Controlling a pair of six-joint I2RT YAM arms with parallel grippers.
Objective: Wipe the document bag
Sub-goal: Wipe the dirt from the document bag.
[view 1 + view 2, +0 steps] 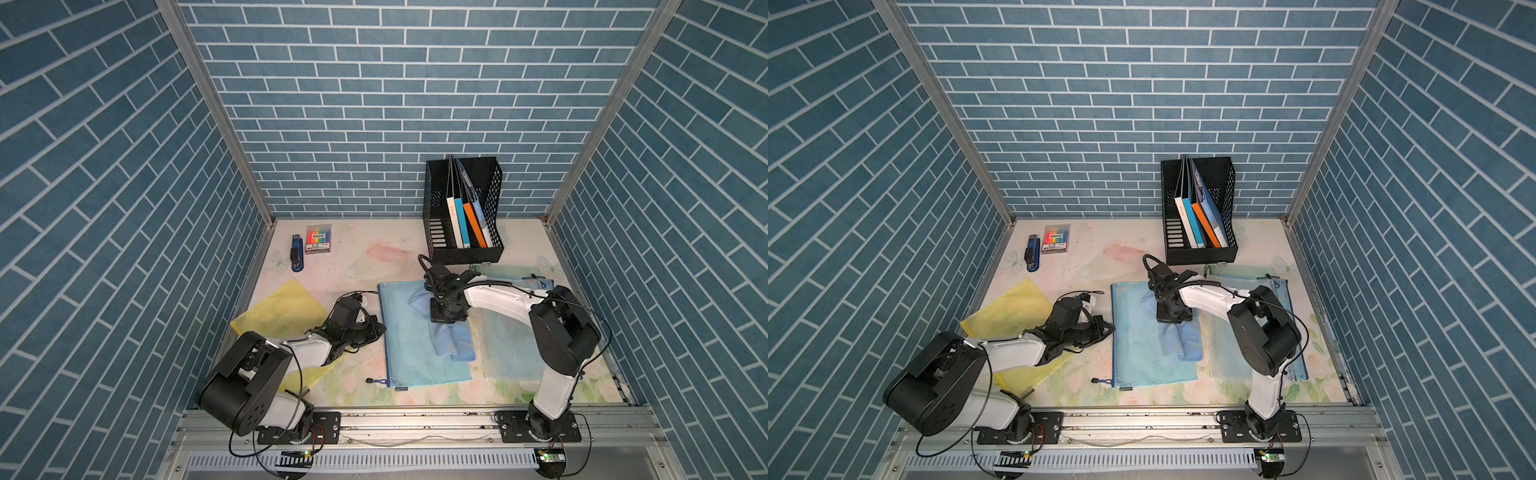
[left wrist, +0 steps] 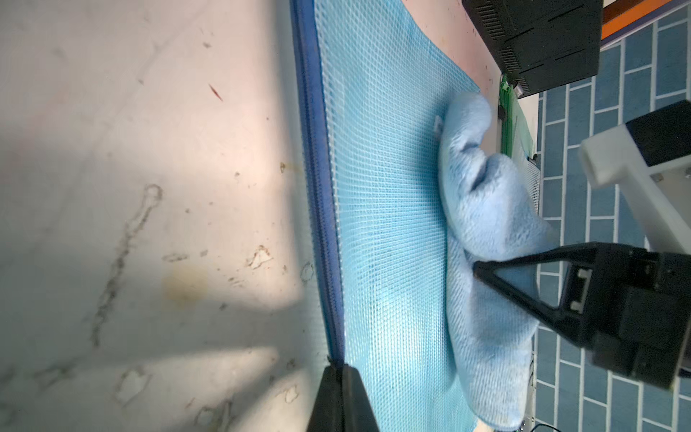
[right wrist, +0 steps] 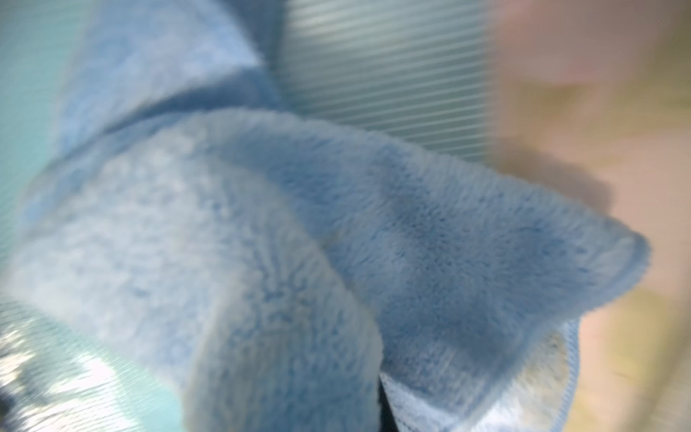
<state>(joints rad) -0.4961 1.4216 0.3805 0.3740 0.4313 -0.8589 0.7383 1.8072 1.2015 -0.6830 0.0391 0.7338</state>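
Cloth (image 1: 453, 340) is clamped in the closed right gripper (image 2: 480, 267) and pressed on the bag (image 1: 411, 353), which is laid flat on the table (image 1: 365, 257) and pinched at its zip edge by the closed left gripper (image 2: 338, 374), presumably so that sliding under the strokes is prevented.

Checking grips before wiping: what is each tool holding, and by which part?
Right tool grips the fluffy light-blue cloth by a bunched fold near its middle; left tool pinches the blue mesh document bag by its zipper edge.
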